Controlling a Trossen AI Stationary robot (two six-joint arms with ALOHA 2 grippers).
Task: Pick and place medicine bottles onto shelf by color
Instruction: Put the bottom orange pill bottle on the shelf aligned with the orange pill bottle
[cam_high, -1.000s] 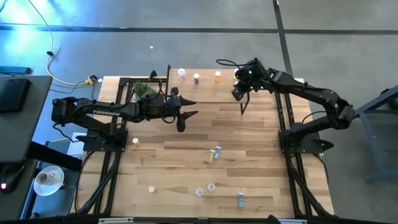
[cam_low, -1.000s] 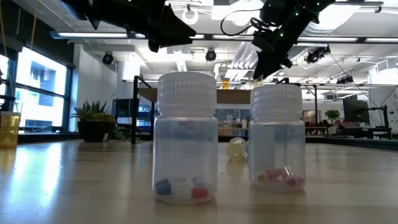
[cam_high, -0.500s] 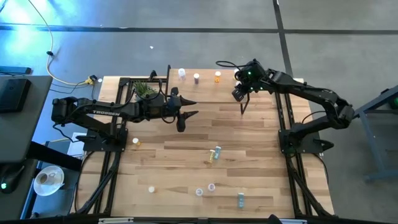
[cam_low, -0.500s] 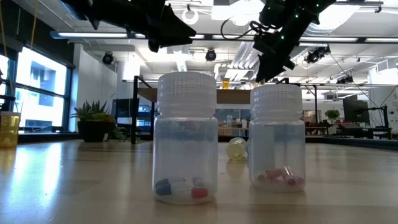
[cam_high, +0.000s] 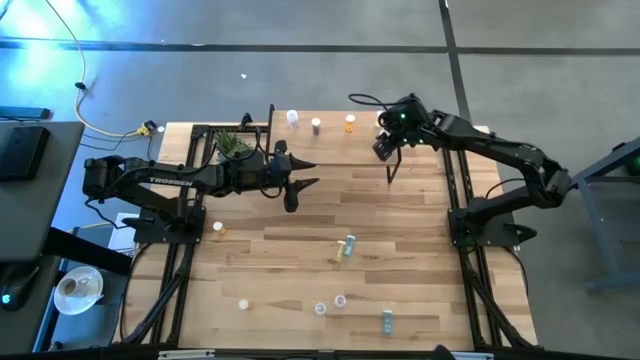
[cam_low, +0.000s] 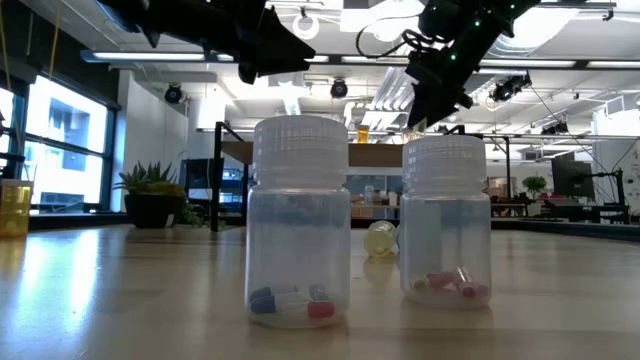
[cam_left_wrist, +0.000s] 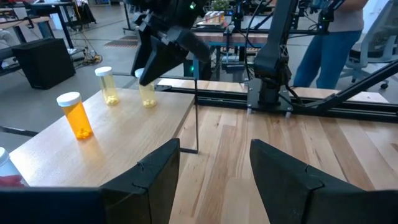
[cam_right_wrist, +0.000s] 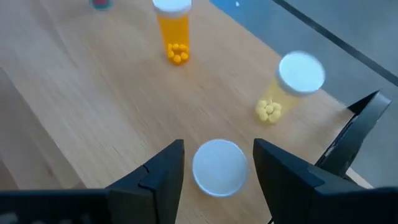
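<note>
The left gripper (cam_high: 300, 180) hovers spread and empty over mid-table, waiting. On the shelf (cam_high: 330, 145), bottles stand in a row, the orange bottle (cam_right_wrist: 172, 31) beside a yellow bottle (cam_right_wrist: 291, 84). The right gripper (cam_right_wrist: 214, 165) has just parted its fingers around a second yellow bottle (cam_right_wrist: 217, 167), now standing free on the shelf: placement looks finished, so retreat likely follows.

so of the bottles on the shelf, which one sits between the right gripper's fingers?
The white-capped bottle directly between the open right gripper fingers. The orange bottle and the pale yellow bottle stand farther off on the shelf.
</note>
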